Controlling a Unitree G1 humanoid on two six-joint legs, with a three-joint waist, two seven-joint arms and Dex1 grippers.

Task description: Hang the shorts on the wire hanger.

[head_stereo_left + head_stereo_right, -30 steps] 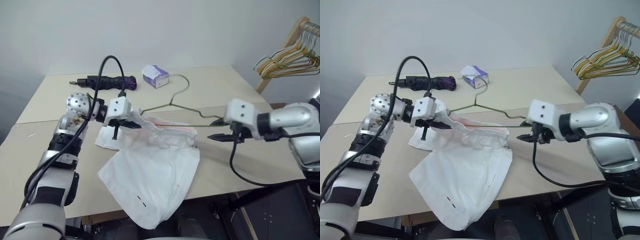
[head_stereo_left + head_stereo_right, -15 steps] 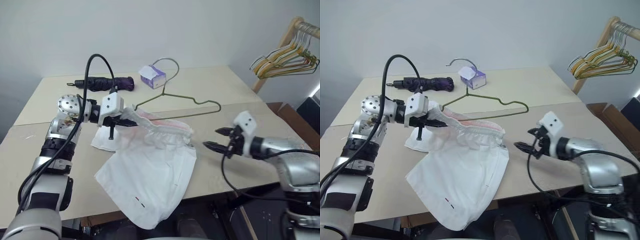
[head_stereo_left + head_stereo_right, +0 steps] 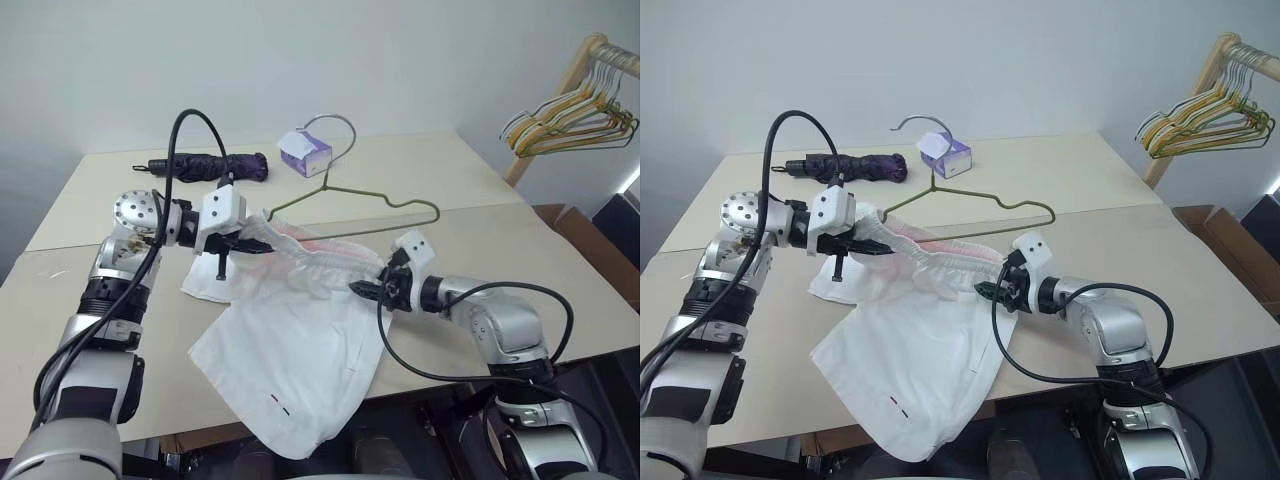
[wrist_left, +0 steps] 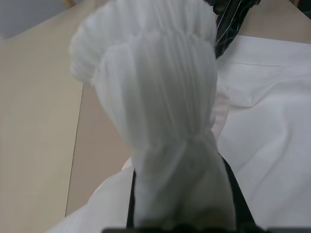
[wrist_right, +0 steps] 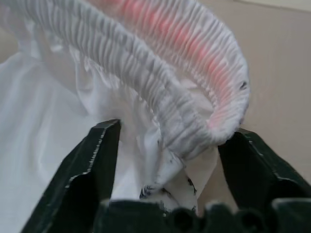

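1. Low in the frame of the left eye view, the free legs of the shorts [image 3: 300, 370] spill over the near table [image 3: 520, 260] edge, white thin cloth with a small dark-and-red mark by the hem.
2. Right of centre, the right gripper [image 5: 167, 145] has its two black fingers spread apart, one on each side of the gathered elastic waistband end; they straddle the pink-tinted fold and have not clamped it. A clean grab, as I judge it, means pushing a little deeper so the whole waistband roll sits between the pads before closing, not just the loose cloth under it.
3. Left of centre, the left gripper [image 3: 243, 243] is closed tight on the other end of the waistband, lifting it off the table so the band stretches across to the right gripper.
4. Just behind the raised waistband, the wire hanger [image 3: 385, 205] stands tilted with its hook up, its lower bar running along behind the cloth; I cannot tell what props it up. With both ends held, pulling the band taut and level should help guide it onto the hanger without dragging the wire.
5. Farther back lie a folded dark umbrella [image 3: 205, 165] and a small tissue box [image 3: 305, 152].
6. Upper right of the frame, a bunch of yellow and pale hangers [image 3: 570, 120] hangs on a wooden rack.
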